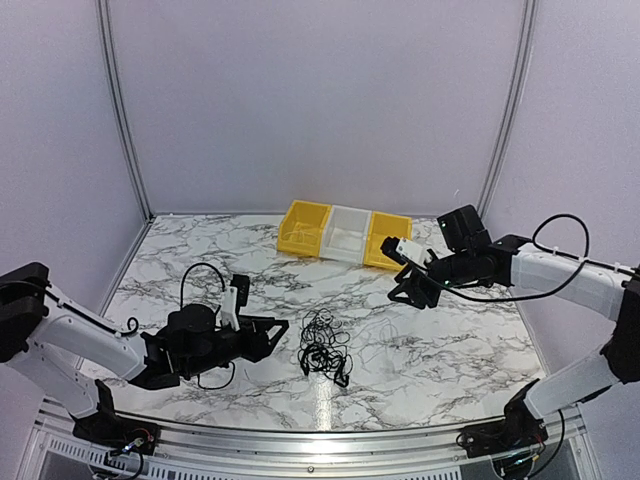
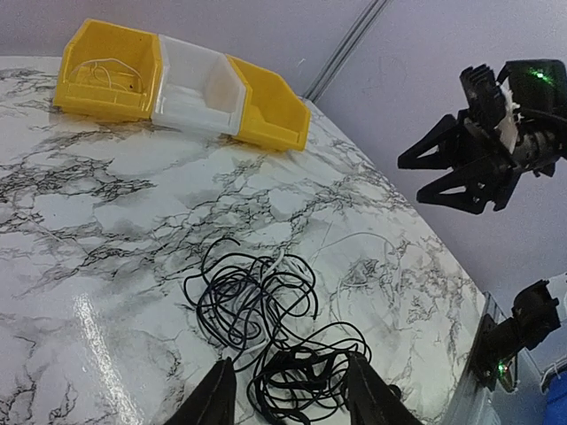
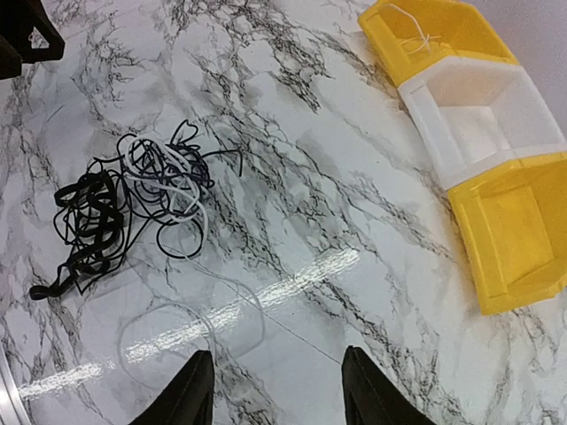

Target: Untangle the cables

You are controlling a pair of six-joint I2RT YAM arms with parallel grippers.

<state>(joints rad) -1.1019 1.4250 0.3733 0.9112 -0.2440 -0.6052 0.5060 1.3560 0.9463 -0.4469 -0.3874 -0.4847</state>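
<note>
Left gripper (image 2: 291,390) stretched low over the bench (image 1: 455,350), jaws apart, cables (image 1: 325,350) just ahead of it, right gripper (image 3: 276,376) raised, angled down, jaws apart.

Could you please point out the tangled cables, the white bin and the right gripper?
tangled cables (image 1: 325,347): top external view, middle of the black loops.
white bin (image 3: 483,124): right wrist view, its bare floor.
right gripper (image 2: 408,181): left wrist view, midway between the tips of its fingers.

Left tool (image 1: 274,336) low, right tool (image 1: 401,286) raised (both spread apart).
</note>
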